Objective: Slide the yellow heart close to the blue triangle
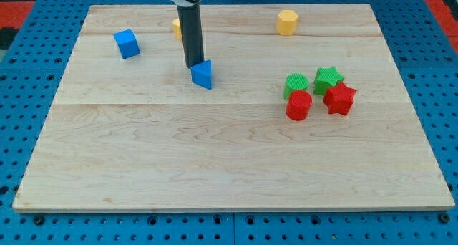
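Camera view: yellow heart block (176,27) partly hidden behind rod; my tip (193,66) just beside blue triangle block (203,74) on wooden worktop (229,166), holding nothing.

Bright, even light falls from above on my wooden board (229,159); shadows under the blocks are short and soft. No glare anywhere. Focus is sharp throughout, though my rod's top, cropped at the view's top, looks perhaps slightly blurred.
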